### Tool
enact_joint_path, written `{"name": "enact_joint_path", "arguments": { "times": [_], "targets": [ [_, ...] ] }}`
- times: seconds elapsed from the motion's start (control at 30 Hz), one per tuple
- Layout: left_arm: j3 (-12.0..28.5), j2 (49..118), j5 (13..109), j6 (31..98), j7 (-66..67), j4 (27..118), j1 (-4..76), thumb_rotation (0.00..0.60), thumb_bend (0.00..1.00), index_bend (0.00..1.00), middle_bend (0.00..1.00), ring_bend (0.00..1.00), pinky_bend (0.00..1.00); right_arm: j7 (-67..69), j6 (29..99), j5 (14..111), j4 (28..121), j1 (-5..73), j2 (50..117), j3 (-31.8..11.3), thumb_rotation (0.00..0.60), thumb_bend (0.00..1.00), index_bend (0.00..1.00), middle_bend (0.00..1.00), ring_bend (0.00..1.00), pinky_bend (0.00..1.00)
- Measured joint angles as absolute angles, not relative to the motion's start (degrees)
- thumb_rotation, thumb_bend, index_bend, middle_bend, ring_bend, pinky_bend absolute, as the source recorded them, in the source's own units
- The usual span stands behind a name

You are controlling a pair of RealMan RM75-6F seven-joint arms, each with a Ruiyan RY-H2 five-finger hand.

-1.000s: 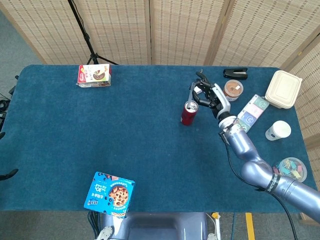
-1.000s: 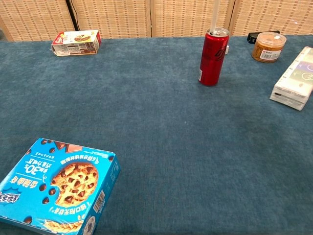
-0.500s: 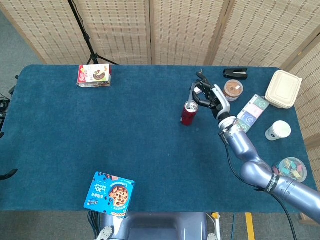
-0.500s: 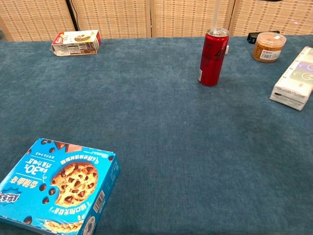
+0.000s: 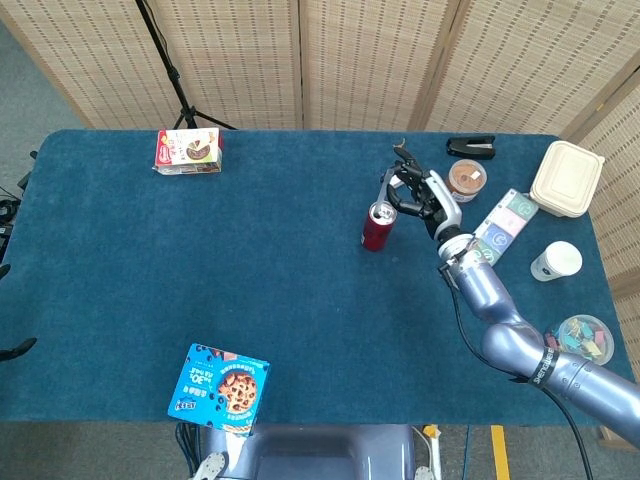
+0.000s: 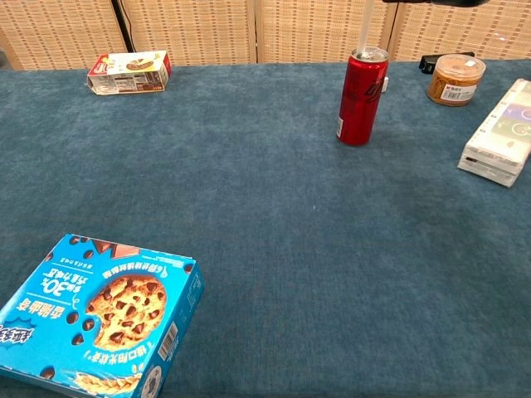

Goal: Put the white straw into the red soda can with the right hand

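The red soda can [image 5: 377, 226] stands upright on the blue table, right of centre; the chest view shows the red soda can [image 6: 360, 96] too. The white straw [image 6: 364, 25] stands upright with its lower end in the can's opening, and in the head view the white straw [image 5: 384, 190] is a thin pale line above the can. My right hand [image 5: 416, 190] hovers just right of and above the can, its fingers pinching the straw's upper part. In the chest view only a dark edge of my right hand [image 6: 433, 2] shows at the top. The left hand is out of the chest view; its dark fingertips show at the left edge of the head view.
Right of the can lie a brown-lidded tub [image 5: 466, 180], a pastel box [image 5: 505, 224], a black stapler [image 5: 471, 147], a clamshell box [image 5: 566, 178], a paper cup [image 5: 555, 261] and a candy bowl [image 5: 584, 338]. A snack box [image 5: 188, 151] sits far left, a cookie box [image 5: 220, 389] near front.
My right hand has sunk very slightly, so its dark edge now shows at the top of the chest view. The straw stays upright in the can.
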State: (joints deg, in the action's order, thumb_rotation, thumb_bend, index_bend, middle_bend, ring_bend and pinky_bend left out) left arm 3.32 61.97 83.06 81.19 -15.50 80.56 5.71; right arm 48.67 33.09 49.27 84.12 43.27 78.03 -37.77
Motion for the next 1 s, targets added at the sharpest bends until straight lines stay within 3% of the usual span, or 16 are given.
{"name": "enact_joint_path", "arguments": {
  "times": [1.0],
  "targets": [
    [3.1,62.4,83.0,80.7,-16.0,79.7,5.8,0.6,0.0,0.0,0.0,0.0,0.0,48.1,32.7,49.9,82.4,43.2,78.9,-36.4,0.6,0.58,0.54,0.0,0.0,0.0]
  ]
}}
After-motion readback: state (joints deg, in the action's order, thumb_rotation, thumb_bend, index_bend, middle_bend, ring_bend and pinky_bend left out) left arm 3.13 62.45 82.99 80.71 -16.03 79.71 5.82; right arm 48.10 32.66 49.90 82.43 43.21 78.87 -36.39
